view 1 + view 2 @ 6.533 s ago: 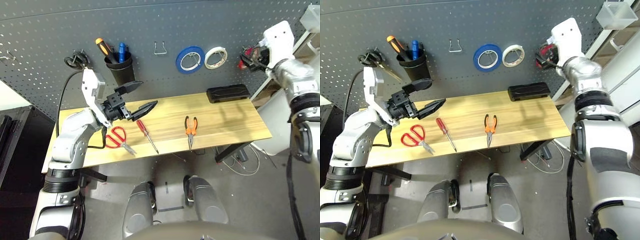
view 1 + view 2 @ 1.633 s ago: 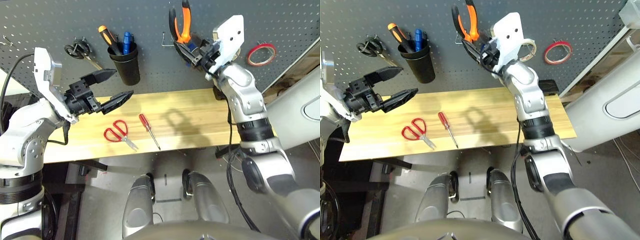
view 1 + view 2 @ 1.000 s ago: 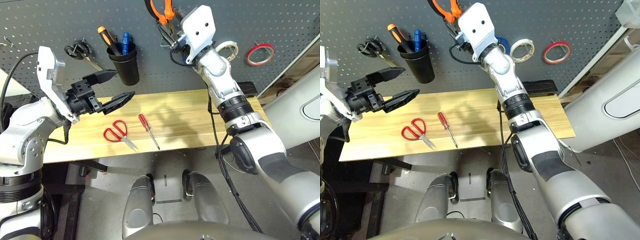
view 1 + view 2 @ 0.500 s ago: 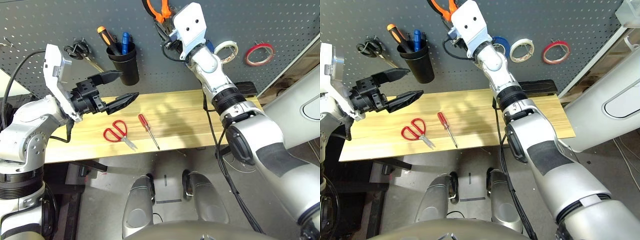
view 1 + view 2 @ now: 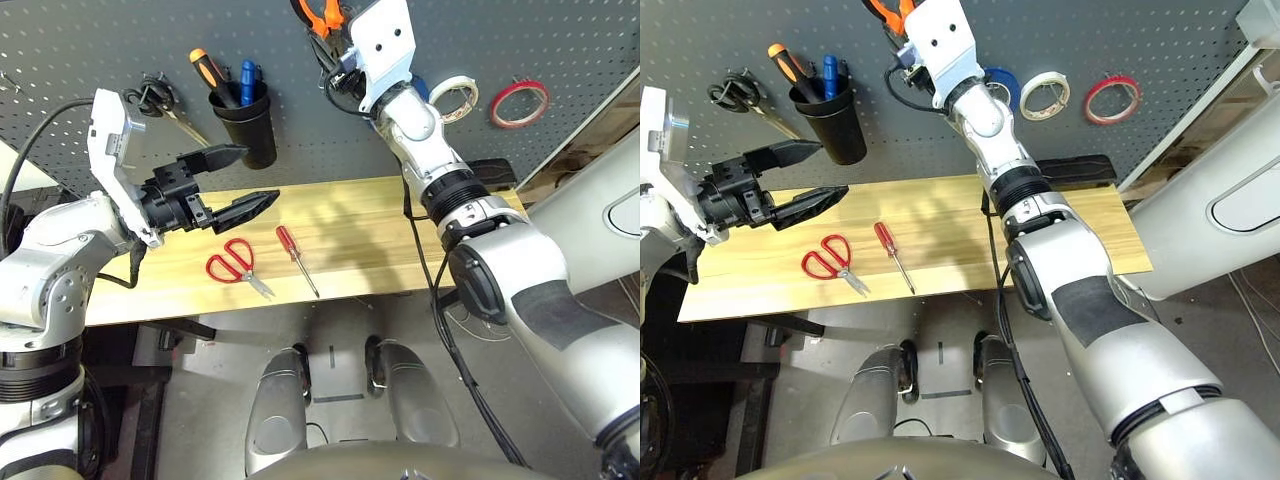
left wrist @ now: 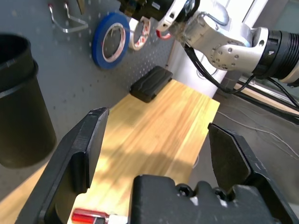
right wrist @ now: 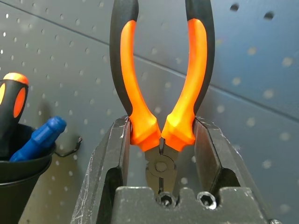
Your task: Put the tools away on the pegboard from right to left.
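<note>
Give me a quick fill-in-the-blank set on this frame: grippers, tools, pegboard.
1. The right gripper is shut on the ____, held up against the pegboard.
2. The left gripper hovers over the table with its jaws ____.
3. Two tools lie on the table: the red-handled scissors and the small red-handled ____.
4. The thin red tape ring hangs on the pegboard to the ____ of the white tape roll.

Missing words: pliers; open; screwdriver; right
</note>
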Available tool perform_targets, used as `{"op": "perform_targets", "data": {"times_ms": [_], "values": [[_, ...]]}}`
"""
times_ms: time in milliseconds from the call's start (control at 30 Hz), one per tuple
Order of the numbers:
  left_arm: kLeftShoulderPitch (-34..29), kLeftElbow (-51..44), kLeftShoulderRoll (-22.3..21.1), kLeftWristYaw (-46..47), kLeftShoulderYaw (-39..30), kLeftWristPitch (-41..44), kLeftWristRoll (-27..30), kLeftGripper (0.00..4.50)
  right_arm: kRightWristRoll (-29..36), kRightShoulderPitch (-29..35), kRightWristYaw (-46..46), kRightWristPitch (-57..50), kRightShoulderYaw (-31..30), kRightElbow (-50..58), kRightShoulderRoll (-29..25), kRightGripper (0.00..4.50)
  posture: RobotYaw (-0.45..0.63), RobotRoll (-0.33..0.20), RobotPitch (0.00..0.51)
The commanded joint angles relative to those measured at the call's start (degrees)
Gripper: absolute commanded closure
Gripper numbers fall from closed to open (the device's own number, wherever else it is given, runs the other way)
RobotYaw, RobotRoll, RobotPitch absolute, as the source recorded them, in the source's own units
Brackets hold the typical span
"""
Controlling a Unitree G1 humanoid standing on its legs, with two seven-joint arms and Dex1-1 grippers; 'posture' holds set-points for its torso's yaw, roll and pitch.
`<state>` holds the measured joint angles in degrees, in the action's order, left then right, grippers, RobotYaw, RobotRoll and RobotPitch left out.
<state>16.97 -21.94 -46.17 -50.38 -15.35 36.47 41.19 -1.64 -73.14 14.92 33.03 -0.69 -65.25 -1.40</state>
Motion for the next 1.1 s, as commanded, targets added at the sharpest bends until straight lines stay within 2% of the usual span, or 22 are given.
{"op": "perform_targets", "data": {"times_ms": [33,667,1100], "values": [[-1.48,-2.04,-0.83,-0.30,-0.72,0.60,1.05,0.00,1.27,-1.27,0.94,1.32,1.41,-0.19,0.49,2.41,0.08,0.000,0.254],[-2.85,-3.90,-1.66,0.69,-1.56,1.10,1.87,0.00,2.50,-3.47,1.93,-0.09,4.48,-4.72,2.38,2.41,0.12,0.000,0.247],[-3.01,-3.83,-1.33,0.92,-1.17,0.85,1.90,0.00,3.68,-4.29,6.07,1.14,4.83,-2.13,2.33,2.41,0.11,0.000,0.250]]}}
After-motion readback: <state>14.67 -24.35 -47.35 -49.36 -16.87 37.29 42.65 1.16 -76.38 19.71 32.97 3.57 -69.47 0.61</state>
